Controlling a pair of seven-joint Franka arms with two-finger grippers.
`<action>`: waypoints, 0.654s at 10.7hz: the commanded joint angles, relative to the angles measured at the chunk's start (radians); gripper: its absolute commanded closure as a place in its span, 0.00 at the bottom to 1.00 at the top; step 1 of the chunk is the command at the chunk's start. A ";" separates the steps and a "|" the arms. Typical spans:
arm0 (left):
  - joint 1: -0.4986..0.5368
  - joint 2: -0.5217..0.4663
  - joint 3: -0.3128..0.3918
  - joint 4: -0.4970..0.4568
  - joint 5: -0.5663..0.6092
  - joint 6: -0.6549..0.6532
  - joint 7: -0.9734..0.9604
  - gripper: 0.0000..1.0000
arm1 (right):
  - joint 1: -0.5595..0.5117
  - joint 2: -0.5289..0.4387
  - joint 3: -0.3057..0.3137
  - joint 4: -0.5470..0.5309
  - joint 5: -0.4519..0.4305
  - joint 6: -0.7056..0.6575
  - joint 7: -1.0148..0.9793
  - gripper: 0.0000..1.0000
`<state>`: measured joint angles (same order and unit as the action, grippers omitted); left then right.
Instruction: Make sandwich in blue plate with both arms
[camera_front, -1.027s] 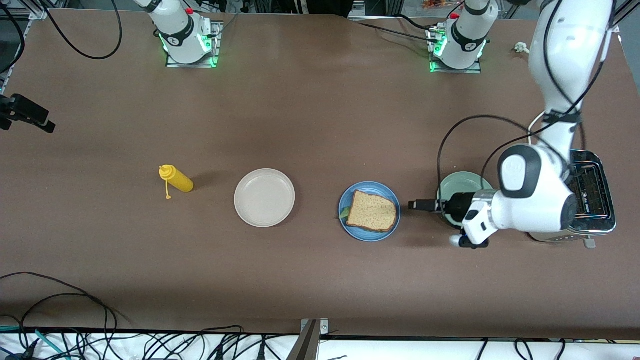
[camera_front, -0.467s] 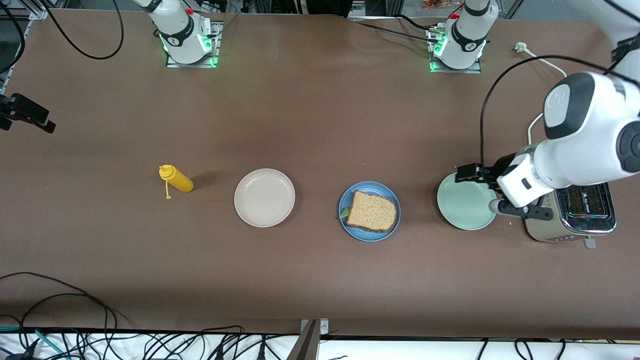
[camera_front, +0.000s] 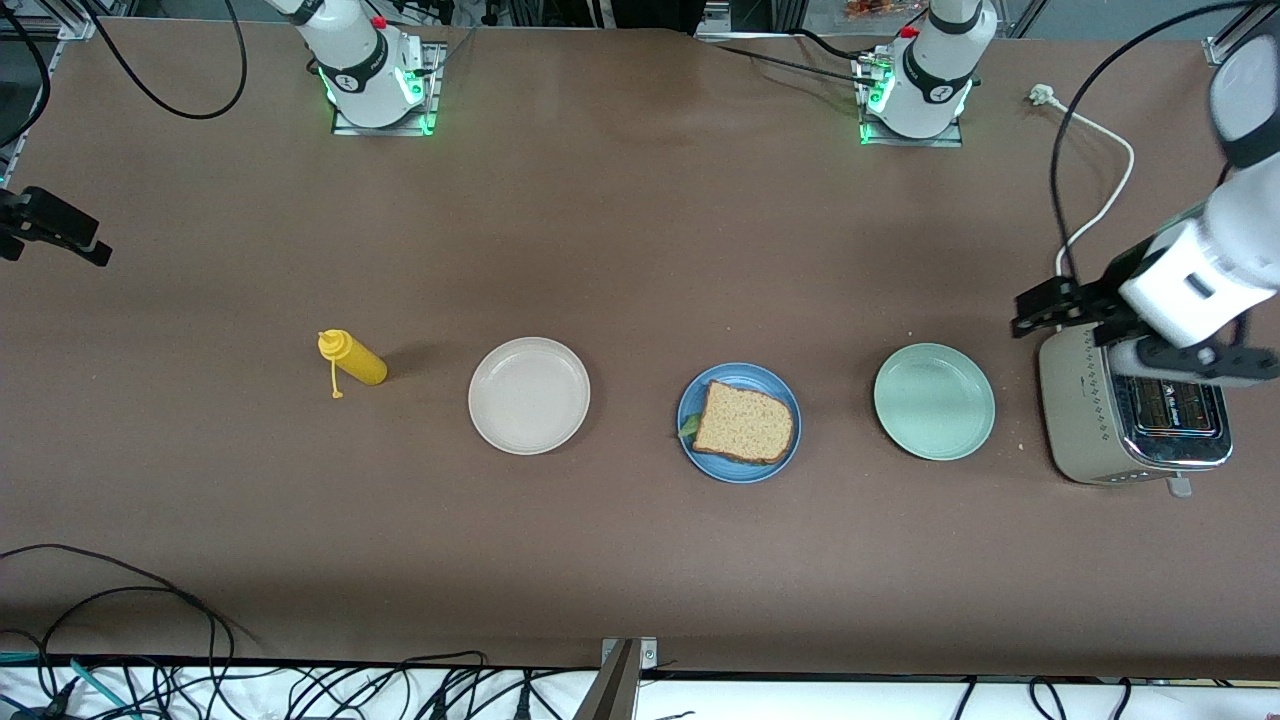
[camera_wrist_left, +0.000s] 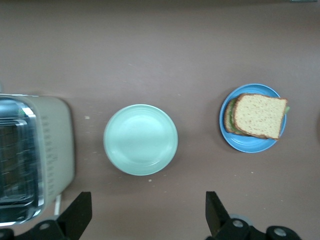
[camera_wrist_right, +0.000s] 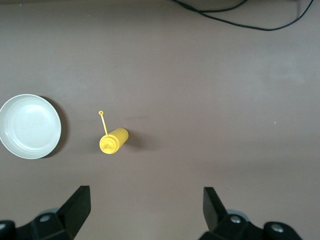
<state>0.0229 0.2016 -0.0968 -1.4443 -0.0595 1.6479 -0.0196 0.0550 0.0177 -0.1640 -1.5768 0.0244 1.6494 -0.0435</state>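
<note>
Table (camera_front: 620, 250) holds everything in one row. Toaster (camera_front: 1130, 420) sits at the left arm's end, left gripper (camera_front: 1040, 310) up over its edge, jaws wide open, empty. Right gripper (camera_wrist_right: 145, 212) is high over the yellow bottle's area, jaws also open, empty. Mint plate (camera_front: 934, 401) next to the toaster, then blue plate (camera_front: 712, 457) with the sandwich (camera_front: 744, 422) assembled on it, lettuce poking out. Cream plate (camera_front: 529, 395) bare. Yellow bottle (camera_front: 352, 359) nearest the right arm's end.
</note>
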 joint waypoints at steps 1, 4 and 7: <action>0.002 -0.183 0.006 -0.142 0.064 -0.046 -0.014 0.00 | -0.003 -0.001 0.000 0.017 0.016 -0.020 -0.004 0.00; 0.037 -0.237 0.067 -0.142 0.061 -0.106 -0.072 0.00 | -0.003 -0.001 0.000 0.017 0.016 -0.019 -0.004 0.00; 0.052 -0.261 0.092 -0.151 0.064 -0.141 -0.075 0.00 | -0.003 -0.001 0.000 0.017 0.016 -0.020 -0.004 0.00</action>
<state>0.0713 -0.0248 -0.0130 -1.5562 -0.0266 1.5203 -0.0739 0.0548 0.0178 -0.1641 -1.5756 0.0244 1.6477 -0.0435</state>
